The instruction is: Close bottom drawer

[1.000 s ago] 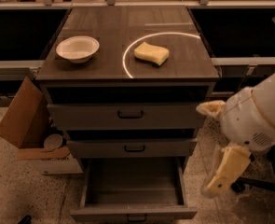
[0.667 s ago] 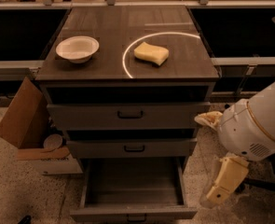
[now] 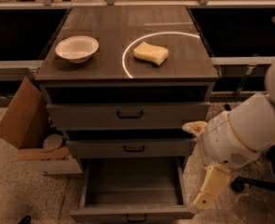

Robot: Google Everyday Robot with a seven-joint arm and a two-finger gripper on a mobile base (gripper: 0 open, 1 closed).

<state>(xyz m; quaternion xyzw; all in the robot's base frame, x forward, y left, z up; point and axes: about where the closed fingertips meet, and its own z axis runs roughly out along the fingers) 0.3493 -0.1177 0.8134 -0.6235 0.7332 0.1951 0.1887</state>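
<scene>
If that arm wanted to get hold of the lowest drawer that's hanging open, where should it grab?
Probably the small black bar handle, centred on the front panel of the bottom drawer, approached from the front, since the drawer stands pulled far out. The gripper hangs beside its right front corner.

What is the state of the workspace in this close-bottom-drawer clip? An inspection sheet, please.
Surface: cabinet top, dark wood look, with a pale ring mark.
Job's things: bottom drawer pulled far out, nothing seen inside, not yet closed.
Clutter: white bowl and yellow sponge on the top; top drawer and middle drawer both slightly ajar.
Grippers: gripper right of the cabinet, by the bottom drawer's right front corner, jaws apart, holding nothing; contact with the drawer cannot be told.
Cables: nothing seen.
Surroundings: open cardboard box on the floor at left; chair base at right.
</scene>
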